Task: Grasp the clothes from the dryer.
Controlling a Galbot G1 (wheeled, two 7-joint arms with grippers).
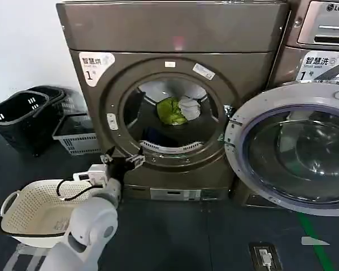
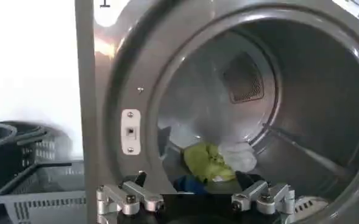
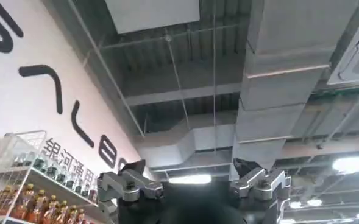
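Clothes [image 1: 178, 110], a lime-green, white and dark blue fabric bunch at frame centre, lie inside the bronze-brown metal dryer [image 1: 175, 34]; left claw [image 1: 123, 161], spread, faces the porthole's lower left, apparently for reaching in. Right claw [image 3: 194, 185], spread, points ceilingward.

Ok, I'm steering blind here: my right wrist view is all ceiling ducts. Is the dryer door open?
Observer: Yes. The dryer has its glass door standing wide open, to the right of the porthole.
Operator: Good. Where are the clothes?
Observer: Inside the drum, towards the back: a lime-green garment with a white garment touching it, and a dark blue garment nearer the opening.
Operator: My right gripper is open, aimed at the ceiling. Where's the left?
Observer: The left gripper is at the porthole's lower left rim, open and holding nothing, not yet inside the drum.
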